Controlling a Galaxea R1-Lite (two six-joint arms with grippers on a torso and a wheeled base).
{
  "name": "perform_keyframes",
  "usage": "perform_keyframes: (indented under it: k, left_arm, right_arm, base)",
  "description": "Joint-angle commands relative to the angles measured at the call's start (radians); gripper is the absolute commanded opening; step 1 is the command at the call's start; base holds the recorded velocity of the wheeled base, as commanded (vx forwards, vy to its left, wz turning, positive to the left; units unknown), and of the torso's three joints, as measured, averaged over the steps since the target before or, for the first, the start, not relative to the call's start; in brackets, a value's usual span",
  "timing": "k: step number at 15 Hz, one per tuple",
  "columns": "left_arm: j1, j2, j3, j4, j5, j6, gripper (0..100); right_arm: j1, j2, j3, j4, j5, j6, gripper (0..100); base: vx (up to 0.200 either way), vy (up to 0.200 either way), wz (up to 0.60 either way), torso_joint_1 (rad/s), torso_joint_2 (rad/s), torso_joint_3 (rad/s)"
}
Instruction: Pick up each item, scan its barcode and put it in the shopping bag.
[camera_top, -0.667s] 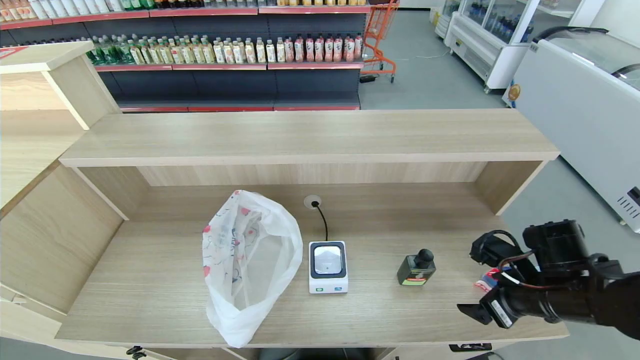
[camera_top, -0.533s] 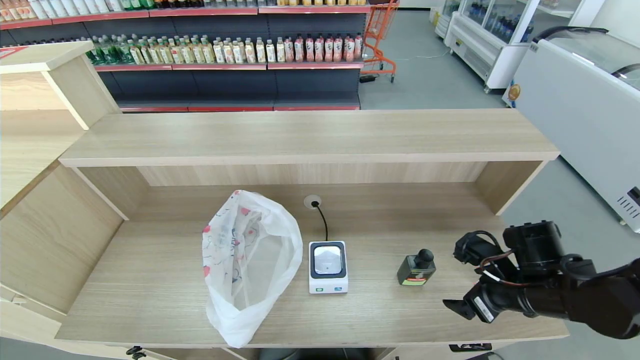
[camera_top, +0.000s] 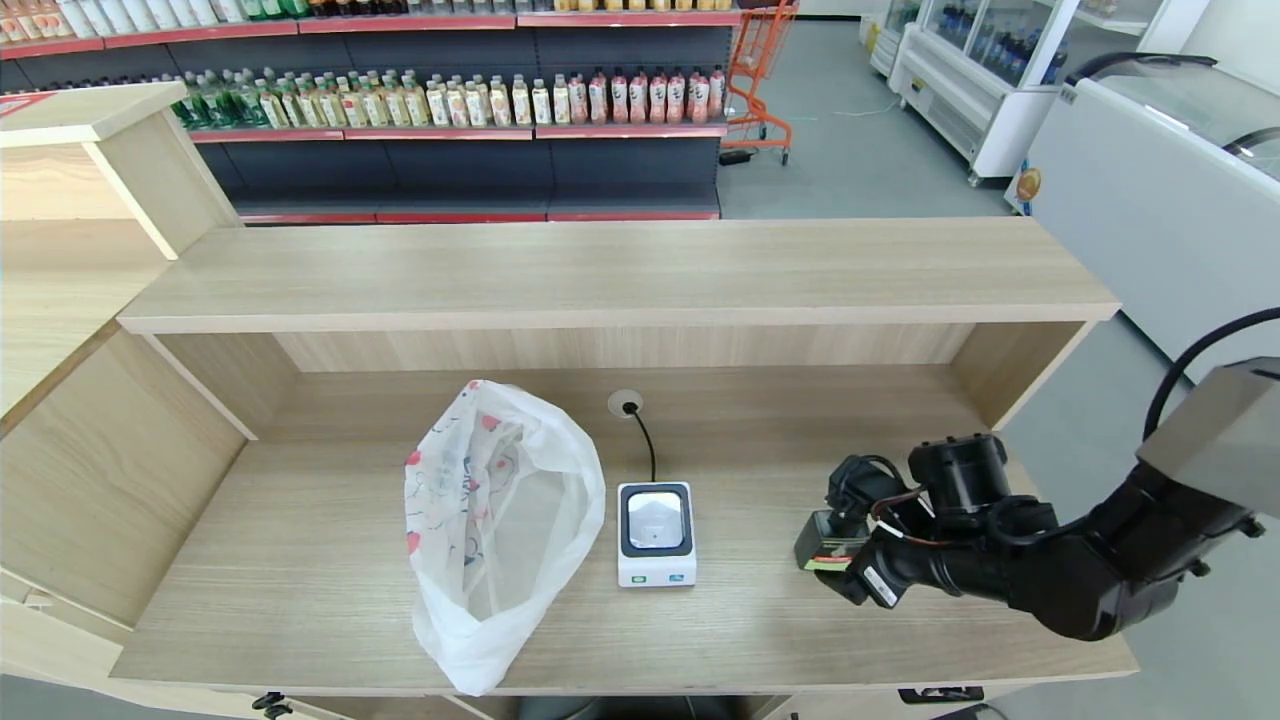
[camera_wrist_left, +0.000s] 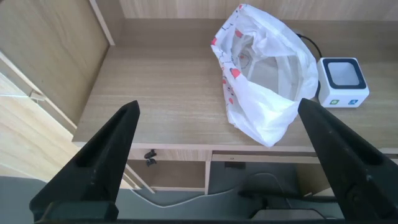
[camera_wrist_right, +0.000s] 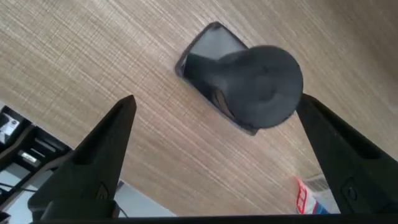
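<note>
Gripping nothing, with right tool spread wide over the bottle on the surface and left tool spread likewise.

right gripper swept left over the counter, now above the dark bottle, jaws spread

Bright, even shop lighting from overhead, so nothing throws a hard shadow. The counter only gets soft shade tucked under its upper ledge. The scanner window bounces back a pale glare, and the freezer lid off to the right shines too. Light passes straight through the thin shopping bag. The head view bows straight lines near its edges, fisheye style. The bottle reads as a near-black lump from above.
</note>
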Motion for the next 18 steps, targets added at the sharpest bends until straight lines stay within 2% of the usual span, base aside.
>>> perform_keyframes:
  k: [1, 5, 8, 9, 16, 18]
  left_arm:
    - [0.000, 0.000, 0.000, 0.000, 0.000, 0.000, 100]
    - [0.000, 0.000, 0.000, 0.000, 0.000, 0.000, 100]
    - [0.000, 0.000, 0.000, 0.000, 0.000, 0.000, 100]
    - [0.000, 0.000, 0.000, 0.000, 0.000, 0.000, 100]
    - [0.000, 0.000, 0.000, 0.000, 0.000, 0.000, 100]
    - [0.000, 0.000, 0.000, 0.000, 0.000, 0.000, 100]
  right_arm:
    - [0.004, 0.056, -0.045, -0.001, 0.005, -0.009, 100]
    - [0.019, 0.123, -0.148, -0.001, 0.046, -0.042, 100]
    - [0.033, 0.153, -0.168, -0.001, 0.048, -0.042, 100]
    - [0.033, 0.160, -0.168, -0.001, 0.055, -0.042, 0]
    - [0.045, 0.096, -0.140, -0.004, 0.066, -0.003, 0]
    - [0.033, -0.050, -0.068, -0.004, 0.065, 0.064, 0]
  base:
    - [0.000, 0.000, 0.00, 0.000, 0.00, 0.000]
    - [0.000, 0.000, 0.00, 0.000, 0.00, 0.000]
    - [0.000, 0.000, 0.00, 0.000, 0.00, 0.000]
    - [0.000, 0.000, 0.00, 0.000, 0.00, 0.000]
    - [0.000, 0.000, 0.00, 0.000, 0.00, 0.000]
    - [0.000, 0.000, 0.00, 0.000, 0.00, 0.000]
